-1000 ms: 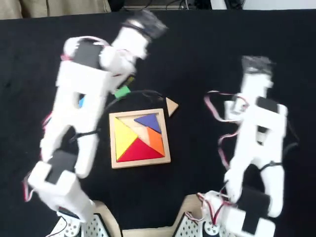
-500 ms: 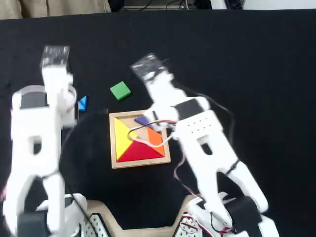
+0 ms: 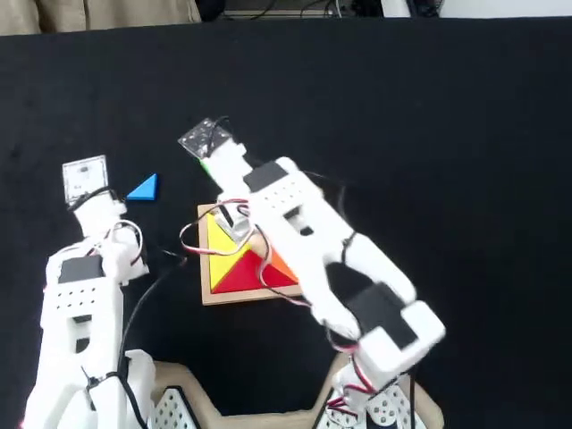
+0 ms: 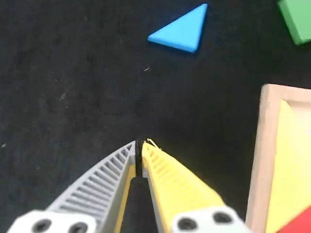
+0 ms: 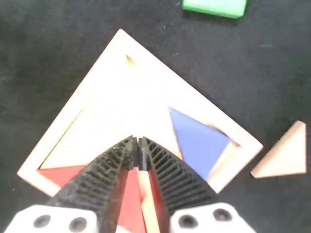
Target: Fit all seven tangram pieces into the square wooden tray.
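**A:** Square wooden tray (image 3: 228, 296): what has changed around it in the last second?

**B:** The arms both moved. The left arm (image 3: 80, 304), which was stretched over the far side of the table, has pulled back to the left. The right arm (image 3: 304, 241) has swung in and now lies across the tray. The loose pieces look unmoved, so I still count four in and three out.

**A:** Left to right, then?

**B:** Left gripper (image 4: 141, 145), fingers pressed together on nothing, hangs over black cloth (image 4: 73, 73) left of the tray. The blue triangle (image 4: 182, 31) lies beyond its tips, apart from them. The green square (image 4: 297, 19) sits off the tray's far left corner.

**A:** And the other?

**B:** Right gripper (image 5: 137, 141) is likewise closed and empty, with its tips over the tray's bare floor beside the dark blue triangle (image 5: 197, 141). The wooden triangle (image 5: 284, 155) lies just outside the rim, on the right.

**A:** Meaning?

**B:** Probably each arm is lining up on a loose piece, and either must open first.
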You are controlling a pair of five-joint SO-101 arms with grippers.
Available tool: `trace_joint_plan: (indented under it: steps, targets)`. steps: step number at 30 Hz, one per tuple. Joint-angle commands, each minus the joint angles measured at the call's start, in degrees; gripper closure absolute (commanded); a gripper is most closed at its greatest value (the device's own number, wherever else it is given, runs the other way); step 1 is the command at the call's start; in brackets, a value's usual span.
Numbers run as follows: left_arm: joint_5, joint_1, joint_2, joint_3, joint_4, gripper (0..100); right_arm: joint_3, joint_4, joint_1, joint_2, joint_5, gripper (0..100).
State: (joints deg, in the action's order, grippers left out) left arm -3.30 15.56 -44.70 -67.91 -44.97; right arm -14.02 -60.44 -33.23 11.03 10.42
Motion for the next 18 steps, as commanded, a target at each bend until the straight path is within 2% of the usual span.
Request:
trace_joint_plan:
  steps: [1,18]
  targets:
    - [-1.23,1.36,-1.14,-0.57,2.46,97,6.2,-0.09,-0.09,4.26,-0.09,98.7]
    - [-1.23,-2.77,-1.23,-3.3,2.81,97,10.07,0.35,9.49,11.3,2.11,98.7]
